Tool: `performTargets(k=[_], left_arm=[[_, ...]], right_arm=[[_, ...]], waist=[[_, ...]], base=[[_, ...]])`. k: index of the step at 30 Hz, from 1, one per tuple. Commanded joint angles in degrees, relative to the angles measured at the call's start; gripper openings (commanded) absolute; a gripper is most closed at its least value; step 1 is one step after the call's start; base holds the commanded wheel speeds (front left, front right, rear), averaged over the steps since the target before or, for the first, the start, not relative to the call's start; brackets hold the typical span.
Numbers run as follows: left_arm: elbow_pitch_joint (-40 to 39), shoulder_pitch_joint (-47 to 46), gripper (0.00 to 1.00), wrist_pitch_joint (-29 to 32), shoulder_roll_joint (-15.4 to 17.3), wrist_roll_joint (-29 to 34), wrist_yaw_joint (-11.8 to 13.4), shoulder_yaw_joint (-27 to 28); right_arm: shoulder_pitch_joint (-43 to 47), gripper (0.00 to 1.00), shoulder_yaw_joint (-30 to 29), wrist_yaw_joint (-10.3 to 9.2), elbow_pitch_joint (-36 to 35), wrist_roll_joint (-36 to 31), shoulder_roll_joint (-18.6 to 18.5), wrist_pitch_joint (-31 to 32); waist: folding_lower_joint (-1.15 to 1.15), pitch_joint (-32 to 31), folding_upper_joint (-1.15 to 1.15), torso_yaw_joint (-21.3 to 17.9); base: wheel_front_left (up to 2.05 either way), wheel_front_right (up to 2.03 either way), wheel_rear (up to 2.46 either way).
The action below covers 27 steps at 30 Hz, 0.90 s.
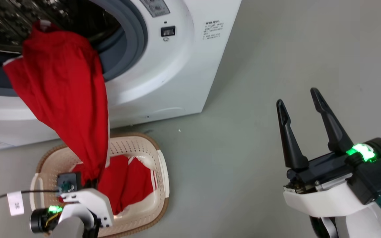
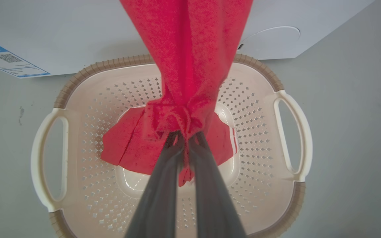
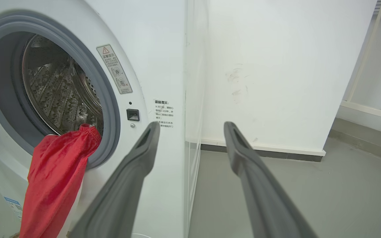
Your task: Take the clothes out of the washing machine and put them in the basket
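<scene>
A red garment [image 1: 64, 99] hangs stretched from the washing machine's [image 1: 177, 66] porthole rim down into the cream basket [image 1: 157, 155] on the floor. My left gripper [image 2: 185, 135] is shut on the garment's bunched lower end above the basket [image 2: 260, 132]. Another red garment [image 1: 127, 185] with white trim lies on the basket's bottom [image 2: 124, 148]. In the right wrist view the garment [image 3: 55, 175] drapes over the grey door ring of the washing machine [image 3: 157, 49]. My right gripper [image 1: 301, 102] is open and empty, off to the right over the bare floor [image 3: 190, 127].
Grey floor [image 1: 276, 49] spreads to the right of the machine. A white wall [image 3: 276, 66] with a dark skirting stands behind it. The basket sits right against the washer's front. A blue energy label [image 2: 8, 61] is stuck low on the machine.
</scene>
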Motion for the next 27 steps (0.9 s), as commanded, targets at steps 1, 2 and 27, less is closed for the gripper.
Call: performTargets(k=[1,2,27], left_arm=[[1.05,-1.7,0.0,-0.13,-0.14,0.39,-0.35,0.04],[1.87,-2.4,0.0,-0.12,-0.22,0.48,-0.42,0.14],[8.39,-5.31,1.0,-0.14,-1.63,2.13,-0.1,-0.39]], right_arm=[[-1.12,1.0,-0.13,-0.04,-0.3,0.26,0.02,-0.11],[-1.44,1.0,-0.22,-0.04,-0.38,0.27,0.03,-0.11],[-1.91,1.0,-0.13,-0.04,0.68,0.69,0.02,-0.11]], waist=[[-0.01,1.9,0.0,-0.47],[-0.01,2.48,0.0,-0.51],[-0.01,0.88,0.0,0.3]], base=[[0.0,0.0,0.0],[0.0,0.0,0.0],[0.0,0.0,0.0]])
